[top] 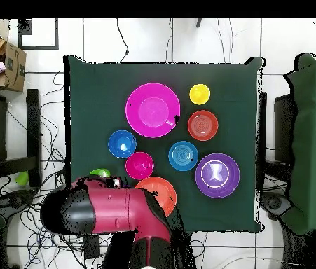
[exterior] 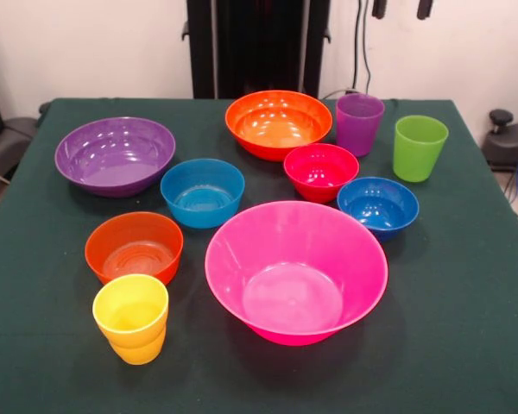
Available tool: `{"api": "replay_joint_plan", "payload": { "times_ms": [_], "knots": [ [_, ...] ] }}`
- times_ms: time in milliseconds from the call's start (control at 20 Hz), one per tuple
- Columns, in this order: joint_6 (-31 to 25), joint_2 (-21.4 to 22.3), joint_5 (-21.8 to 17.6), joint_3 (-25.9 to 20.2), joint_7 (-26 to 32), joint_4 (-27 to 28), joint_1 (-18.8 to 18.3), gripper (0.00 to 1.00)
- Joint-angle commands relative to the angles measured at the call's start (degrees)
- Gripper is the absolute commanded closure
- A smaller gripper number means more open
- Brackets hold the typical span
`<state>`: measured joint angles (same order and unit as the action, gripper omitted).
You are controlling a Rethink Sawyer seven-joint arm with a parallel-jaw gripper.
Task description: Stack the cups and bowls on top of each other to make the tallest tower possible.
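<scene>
All pieces stand apart and upright on the green table; there is no tower. The big pink bowl [exterior: 295,269] [top: 152,110] is near the front, with the yellow cup [exterior: 131,317] and small orange bowl [exterior: 134,247] to its left. The light blue bowl [exterior: 202,191], big purple bowl [exterior: 115,155], big orange bowl [exterior: 278,123], red bowl [exterior: 320,171] and dark blue bowl [exterior: 377,205] stand behind. The purple cup [exterior: 359,123] and lime green cup [exterior: 420,147] are at the far right. Only the tips of my gripper [exterior: 401,7] show, apart and empty, above these cups.
In the overhead view the red arm [top: 111,210] covers the table's near-left corner, hides the purple cup and partly covers the green cup [top: 100,172] and big orange bowl [top: 162,190]. The black pedestal [exterior: 257,47] stands behind the table. Cables lie on the floor around.
</scene>
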<state>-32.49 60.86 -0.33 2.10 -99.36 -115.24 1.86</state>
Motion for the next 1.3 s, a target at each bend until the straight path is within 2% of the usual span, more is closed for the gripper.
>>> {"api": "replay_joint_plan", "payload": {
  "times_ms": [50,450,750,1050,1300],
  "knots": [
    [1.60,-10.17,-3.05,-0.55,-9.59,5.35,1.45,0.00],
    [4.21,-16.13,-1.96,0.52,-10.05,10.02,2.10,0.00],
    [5.35,-17.75,-1.39,1.38,-9.75,11.25,2.47,0.00],
    [8.71,-21.34,-0.77,-0.67,-7.68,11.23,-0.20,0.00],
    [11.97,-22.27,-1.78,0.64,-7.61,10.12,-1.51,0.00]
  ]
}}
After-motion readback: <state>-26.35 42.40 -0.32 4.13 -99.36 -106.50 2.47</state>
